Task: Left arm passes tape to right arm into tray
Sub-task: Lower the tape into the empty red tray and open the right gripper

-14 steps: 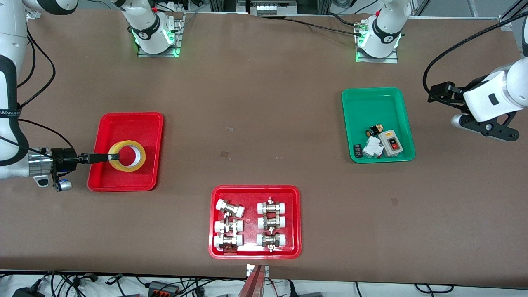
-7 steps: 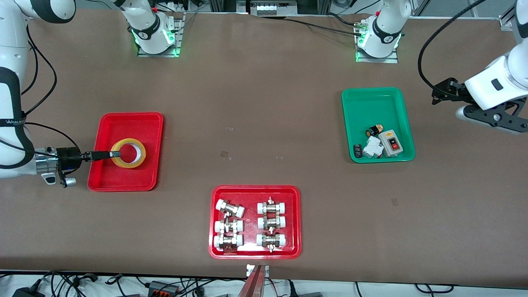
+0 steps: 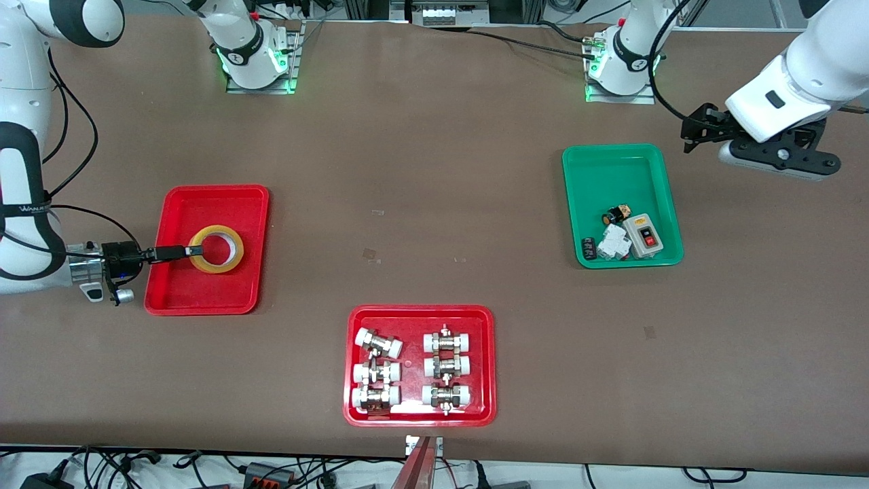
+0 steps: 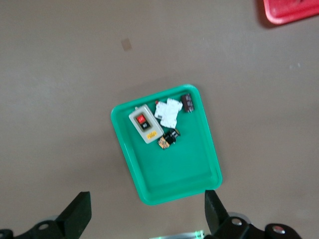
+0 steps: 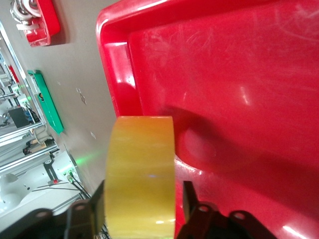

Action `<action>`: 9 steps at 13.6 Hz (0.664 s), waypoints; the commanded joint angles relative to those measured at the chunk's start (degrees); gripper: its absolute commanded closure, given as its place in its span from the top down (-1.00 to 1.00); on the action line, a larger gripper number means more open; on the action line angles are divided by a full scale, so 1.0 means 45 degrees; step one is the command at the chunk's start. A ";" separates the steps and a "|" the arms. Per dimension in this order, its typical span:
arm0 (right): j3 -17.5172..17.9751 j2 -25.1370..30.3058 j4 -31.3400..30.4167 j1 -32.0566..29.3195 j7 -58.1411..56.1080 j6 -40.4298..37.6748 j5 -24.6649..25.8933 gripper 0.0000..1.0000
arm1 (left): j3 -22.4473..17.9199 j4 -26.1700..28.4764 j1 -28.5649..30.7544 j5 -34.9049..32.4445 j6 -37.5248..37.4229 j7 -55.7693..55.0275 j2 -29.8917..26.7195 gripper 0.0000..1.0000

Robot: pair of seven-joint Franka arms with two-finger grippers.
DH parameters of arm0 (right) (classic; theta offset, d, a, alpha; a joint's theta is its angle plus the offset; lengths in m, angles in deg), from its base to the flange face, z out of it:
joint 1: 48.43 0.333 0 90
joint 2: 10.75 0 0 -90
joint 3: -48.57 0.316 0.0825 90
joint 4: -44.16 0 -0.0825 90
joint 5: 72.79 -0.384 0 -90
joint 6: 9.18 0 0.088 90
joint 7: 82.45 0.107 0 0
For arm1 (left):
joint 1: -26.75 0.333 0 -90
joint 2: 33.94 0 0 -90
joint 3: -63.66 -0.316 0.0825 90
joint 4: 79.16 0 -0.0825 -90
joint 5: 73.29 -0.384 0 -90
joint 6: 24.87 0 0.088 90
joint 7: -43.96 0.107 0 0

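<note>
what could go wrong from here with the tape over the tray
The right gripper is opening around one wall of the tape over the tray. In the right wrist view the roll looks lifted off the tray floor, so a release now may let it bounce or roll toward the rim. The fingers are on the roll's two flat sides, so pulling back before opening fully could drag the tape out. The left gripper waits, open, beside the green tray.

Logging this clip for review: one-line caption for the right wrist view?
Right gripper opening around the tape over the tray.
</note>
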 commanded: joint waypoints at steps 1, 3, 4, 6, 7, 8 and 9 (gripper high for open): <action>0.0222 0.0028 -0.0238 -0.0205 -0.0768 0.0003 0.0165 1.00 | -0.0205 -0.0646 -0.0084 -0.0092 0.0925 -0.0038 0.0390 1.00; 0.0222 0.0242 -0.0783 -0.0088 -0.0827 0.0956 0.0884 1.00 | -0.0379 -0.0529 0.0130 0.0023 0.1048 -0.0290 0.0292 1.00; 0.0222 0.0359 -0.0902 0.0048 -0.0885 0.1309 0.1178 1.00 | -0.0728 -0.0490 0.0208 0.0140 0.1416 -0.0388 0.0292 1.00; 0.0222 0.0574 -0.1001 0.0283 -0.0886 0.1741 0.1744 1.00 | -0.0790 -0.0140 0.0345 0.0296 0.1809 -0.0835 0.0156 1.00; 0.0222 0.0807 -0.1001 0.0554 -0.0886 0.1975 0.2154 1.00 | -0.0790 0.0210 0.0385 0.0297 0.1810 -0.1650 -0.0154 1.00; 0.0203 0.1158 -0.1001 0.0770 -0.0828 0.2151 0.2622 1.00 | -0.0713 0.0349 0.0385 0.0297 0.1733 -0.2258 -0.0274 1.00; 0.0222 0.1567 -0.0885 0.0830 -0.0615 0.2172 0.3265 1.00 | -0.0616 0.0312 0.0385 0.0181 0.1539 -0.2438 -0.0275 1.00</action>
